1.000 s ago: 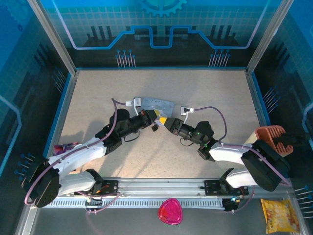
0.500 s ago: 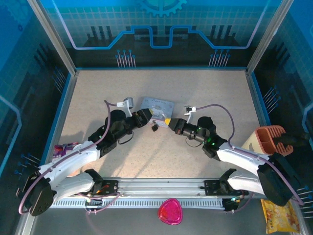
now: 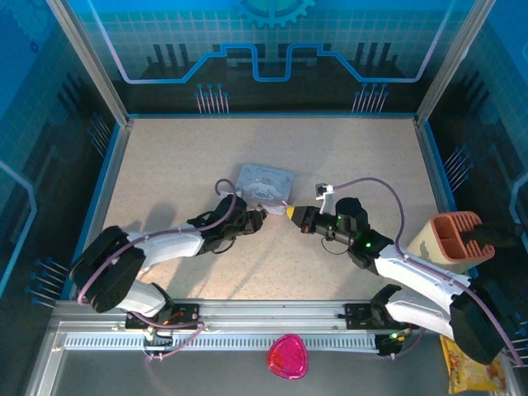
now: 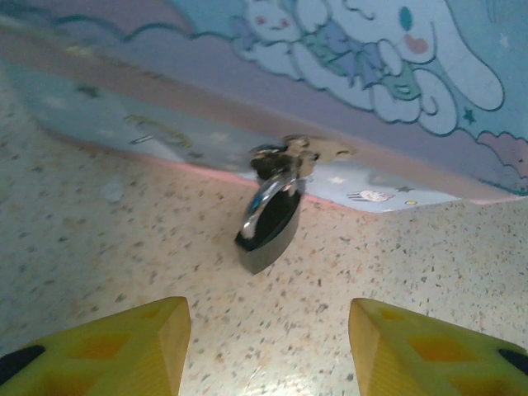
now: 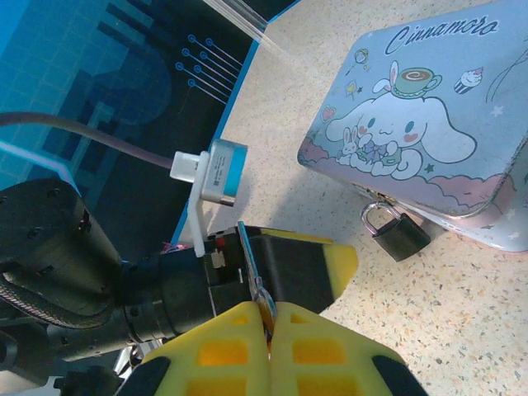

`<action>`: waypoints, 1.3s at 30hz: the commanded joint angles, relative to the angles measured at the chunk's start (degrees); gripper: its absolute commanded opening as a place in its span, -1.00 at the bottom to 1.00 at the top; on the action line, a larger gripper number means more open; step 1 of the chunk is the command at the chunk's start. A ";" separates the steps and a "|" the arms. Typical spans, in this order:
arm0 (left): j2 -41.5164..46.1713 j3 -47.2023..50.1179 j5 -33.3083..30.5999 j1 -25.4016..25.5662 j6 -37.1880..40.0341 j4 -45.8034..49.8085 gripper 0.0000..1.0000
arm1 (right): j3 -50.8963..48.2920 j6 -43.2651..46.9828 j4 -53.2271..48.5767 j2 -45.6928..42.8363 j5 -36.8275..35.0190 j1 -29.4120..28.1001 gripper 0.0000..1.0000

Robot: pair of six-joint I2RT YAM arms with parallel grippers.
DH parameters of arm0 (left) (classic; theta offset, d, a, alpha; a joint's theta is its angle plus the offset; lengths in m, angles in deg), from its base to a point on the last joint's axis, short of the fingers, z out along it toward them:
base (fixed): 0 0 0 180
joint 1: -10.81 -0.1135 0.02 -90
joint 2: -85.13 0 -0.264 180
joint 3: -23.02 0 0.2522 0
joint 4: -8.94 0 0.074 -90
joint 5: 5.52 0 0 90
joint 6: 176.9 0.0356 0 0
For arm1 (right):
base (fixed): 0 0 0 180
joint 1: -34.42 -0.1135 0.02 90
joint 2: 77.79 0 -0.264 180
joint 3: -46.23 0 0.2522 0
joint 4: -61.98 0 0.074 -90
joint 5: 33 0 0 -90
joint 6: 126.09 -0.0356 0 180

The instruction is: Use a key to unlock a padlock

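Note:
The small dark padlock (image 4: 268,223) hangs by its silvery shackle from the hasp of the pastel cartoon tin (image 4: 388,74), its body resting on the table. In the left wrist view my left gripper (image 4: 268,351) is open just short of the padlock, its yellow fingertips (image 4: 124,346) wide apart with bare table between them. My right gripper (image 5: 269,318) is shut on the thin key (image 5: 252,264), whose blade sticks out past the pads. The padlock (image 5: 398,233) lies ahead of it under the tin (image 5: 412,124). From above, both grippers, left (image 3: 257,216) and right (image 3: 290,211), meet at the tin's near edge.
The tin (image 3: 266,181) lies mid-table. An orange-brown slotted holder (image 3: 458,235) stands at the right edge. A pink object (image 3: 286,356) and a yellow snack bag (image 3: 470,363) lie beyond the front rail. Blue enclosure walls ring the table.
The left arm has dropped low to the table and its gripper has come in level at the padlock. The right gripper with the key has drawn back slightly to the right.

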 commanded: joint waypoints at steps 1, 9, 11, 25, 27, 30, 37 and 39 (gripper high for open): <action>-2.57 -1.89 -2.19 0.09 2.02 0.20 0.07 | -0.82 -0.58 2.82 0.40 0.65 0.44 -1.00; -9.79 -5.77 -2.97 0.07 1.56 -2.42 0.01 | -0.77 -0.54 2.36 -0.49 0.89 0.36 -1.00; -11.55 -7.47 -2.26 0.07 2.03 -3.18 0.01 | -1.06 -0.94 3.59 -0.01 1.24 0.19 -1.00; -19.26 -18.40 -3.70 -0.73 6.01 4.26 -0.01 | -1.03 -1.26 3.31 0.56 1.03 0.14 -1.00; -19.17 -17.46 -3.21 -1.30 5.93 3.54 -0.02 | -0.94 -1.18 3.12 0.57 0.88 0.03 -1.00; -18.91 -16.27 -2.81 -1.63 6.87 2.51 -0.04 | -0.80 -1.26 3.09 0.75 0.92 0.08 -1.00; -18.31 -13.83 -3.60 -2.25 8.31 2.91 -0.07 | -0.04 -1.21 2.92 1.42 1.10 0.08 -1.00; -17.69 -12.30 -3.58 -2.61 8.51 2.15 -0.02 | 0.04 -1.26 2.77 1.54 1.12 0.01 -1.00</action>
